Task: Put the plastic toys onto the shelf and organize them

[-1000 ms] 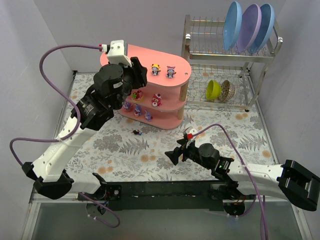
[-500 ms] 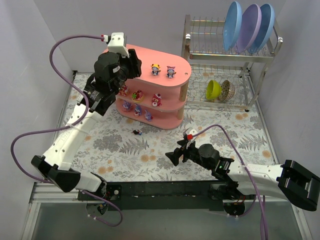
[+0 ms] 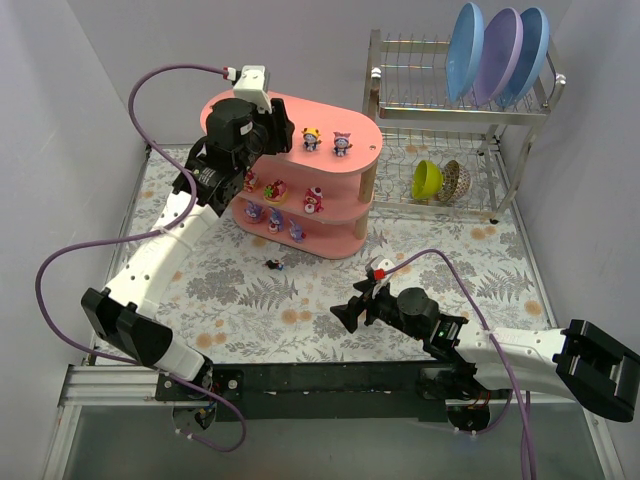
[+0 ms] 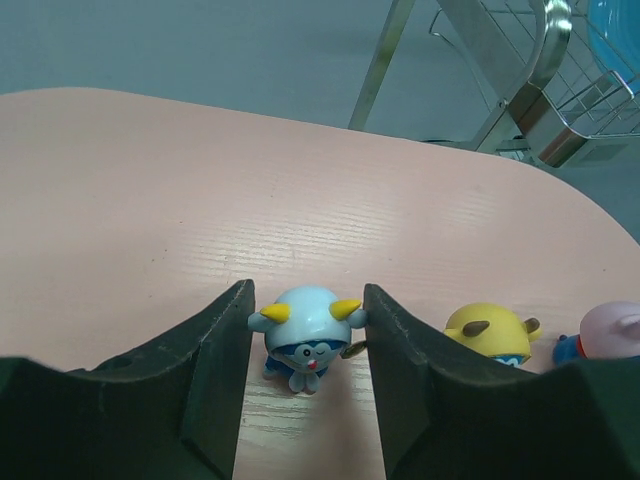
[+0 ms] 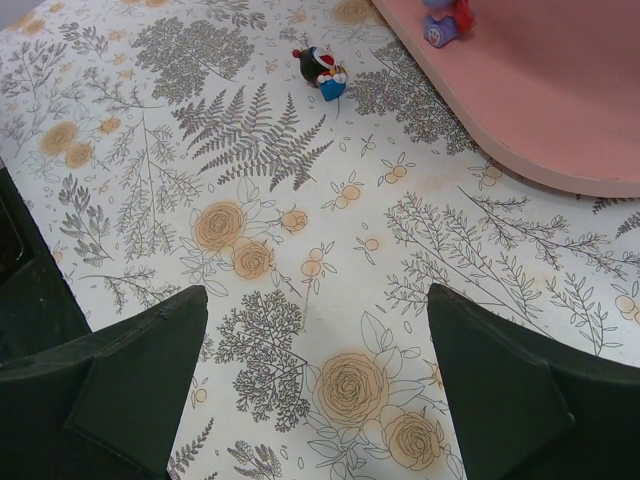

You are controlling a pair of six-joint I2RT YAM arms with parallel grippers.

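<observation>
The pink three-tier shelf (image 3: pixel 345 178) stands at the back middle. My left gripper (image 3: pixel 277 135) is over the top tier, shut on a light blue toy with yellow horns (image 4: pixel 305 335) whose feet rest on the shelf top (image 4: pixel 200 200). A yellow toy (image 4: pixel 490 333) and a pink-headed toy (image 4: pixel 612 330) stand just right of it, and both also show in the top view (image 3: pixel 311 139) (image 3: pixel 342 144). More toys stand on the middle tier (image 3: pixel 314 200) and the lower tier (image 3: pixel 297 231). A black, red and blue toy (image 3: pixel 273 265) (image 5: pixel 322 70) lies on the table. My right gripper (image 3: pixel 350 312) (image 5: pixel 315 350) is open and empty above the table.
A metal wire dish rack (image 3: pixel 400 100) stands at the back right, holding three plates (image 3: pixel 500 50), a green bowl (image 3: pixel 427 180) and a patterned bowl (image 3: pixel 455 181). The floral table cover (image 3: pixel 250 300) spreads in front of the shelf. Walls close in on the left and right.
My left arm has come down, bringing its gripper over the shelf's top tier. The right arm has not moved.
</observation>
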